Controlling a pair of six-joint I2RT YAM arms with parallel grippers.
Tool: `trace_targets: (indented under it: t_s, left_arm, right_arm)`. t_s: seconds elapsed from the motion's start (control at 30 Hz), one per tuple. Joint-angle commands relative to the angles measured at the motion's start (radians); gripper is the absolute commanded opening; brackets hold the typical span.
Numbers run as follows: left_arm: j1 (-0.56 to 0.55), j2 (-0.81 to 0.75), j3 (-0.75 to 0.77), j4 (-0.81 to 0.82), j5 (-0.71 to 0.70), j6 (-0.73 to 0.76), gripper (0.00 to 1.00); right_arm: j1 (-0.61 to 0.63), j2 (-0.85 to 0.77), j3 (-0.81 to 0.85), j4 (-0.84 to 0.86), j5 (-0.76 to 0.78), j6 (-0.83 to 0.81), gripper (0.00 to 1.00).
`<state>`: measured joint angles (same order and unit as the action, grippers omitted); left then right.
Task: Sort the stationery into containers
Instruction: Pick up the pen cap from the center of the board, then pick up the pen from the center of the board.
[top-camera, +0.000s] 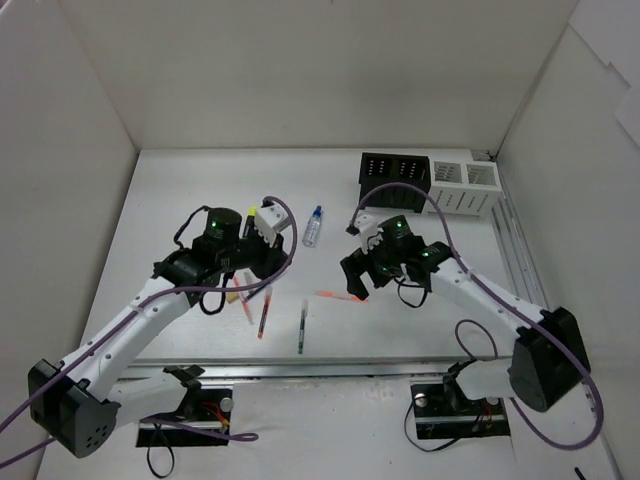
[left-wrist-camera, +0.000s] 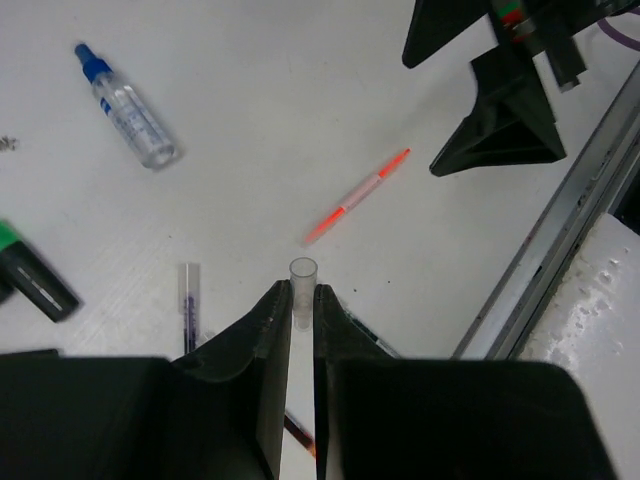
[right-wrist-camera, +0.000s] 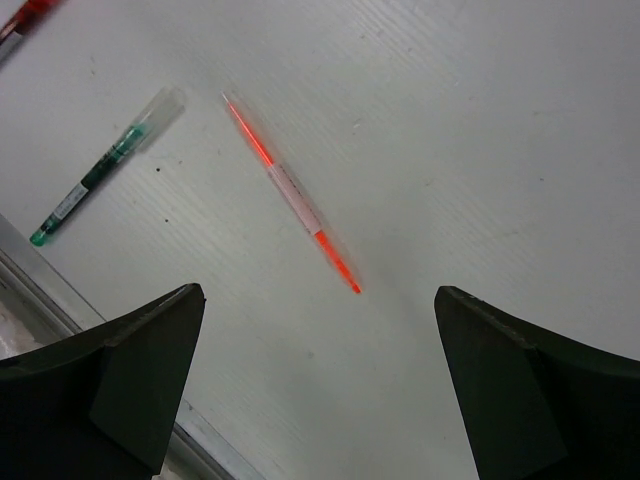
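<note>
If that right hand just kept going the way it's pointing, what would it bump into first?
Most likely the thin orange pen lying on the white table: it sits just ahead, between the fingers of the open right hand. Depth is hard to judge.

— What place is seen?
— A robotics lab is indicated: the table (top-camera: 200, 190) under the jaws is boxed in by white panels (top-camera: 70, 130), and cabled robot arms (top-camera: 120, 335) are bolted behind them
</note>
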<state>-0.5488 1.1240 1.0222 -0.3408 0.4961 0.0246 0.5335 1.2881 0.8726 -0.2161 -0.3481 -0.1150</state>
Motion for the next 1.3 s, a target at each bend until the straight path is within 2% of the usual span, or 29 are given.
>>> trace_targets:
  t_s: [0.0, 0.2, 0.37, 0.53, 0.63, 0.67, 0.73, 0.77, 0.83, 0.87, 1.0, 1.03, 1.1, 1.27]
  left_arm:
    - [-0.011, -0.081, -0.036, 0.045, -0.089, -0.124, 0.05]
    - [-0.068, -0.181, -0.141, -0.01, -0.201, -0.195, 0.04]
    - [-0.068, -0.208, -0.209, 0.017, -0.195, -0.238, 0.04]
    - [-0.068, -0.253, -0.244, 0.042, -0.182, -0.25, 0.03]
    - [-0.068, -0.276, -0.266, 0.046, -0.198, -0.256, 0.03]
    - [-0.068, -0.28, -0.272, 0.045, -0.212, -0.258, 0.03]
    - [-0.068, -0.293, -0.278, 0.052, -0.211, -0.259, 0.03]
    - [-0.068, -0.294, -0.283, 0.057, -0.214, -0.259, 0.03]
    - [-0.068, -0.297, -0.284, 0.066, -0.209, -0.253, 0.03]
    - [-0.068, -0.299, -0.283, 0.068, -0.214, -0.25, 0.03]
    - [-0.068, -0.299, -0.278, 0.071, -0.221, -0.236, 0.03]
    - [-0.068, -0.3, -0.278, 0.071, -0.222, -0.232, 0.02]
    - [-0.068, -0.297, -0.275, 0.071, -0.223, -0.223, 0.02]
    - [-0.068, -0.288, -0.266, 0.085, -0.214, -0.204, 0.02]
  right_arm:
    - [0.051, 0.109, 0.066, -0.008, 0.058, -0.037, 0.98]
    - [0.144, 0.265, 0.155, -0.005, 0.106, -0.026, 0.98]
    - [0.23, 0.364, 0.218, -0.002, 0.211, -0.017, 0.95]
    - [0.258, 0.488, 0.275, -0.003, 0.263, -0.006, 0.89]
    - [0.266, 0.528, 0.29, -0.005, 0.296, -0.002, 0.79]
    - [0.264, 0.536, 0.292, -0.006, 0.302, 0.009, 0.7]
    - [0.267, 0.536, 0.289, -0.009, 0.29, 0.014, 0.6]
    - [0.266, 0.536, 0.286, -0.012, 0.291, 0.03, 0.48]
    - [0.27, 0.536, 0.278, -0.019, 0.302, 0.049, 0.37]
    - [0.272, 0.534, 0.275, -0.022, 0.299, 0.061, 0.27]
    - [0.269, 0.518, 0.258, -0.022, 0.334, 0.09, 0.1]
    - [0.269, 0.513, 0.255, -0.022, 0.343, 0.106, 0.0]
    - [0.266, 0.495, 0.258, -0.014, 0.469, 0.11, 0.0]
    - [0.215, 0.352, 0.238, 0.071, 0.525, 0.224, 0.0]
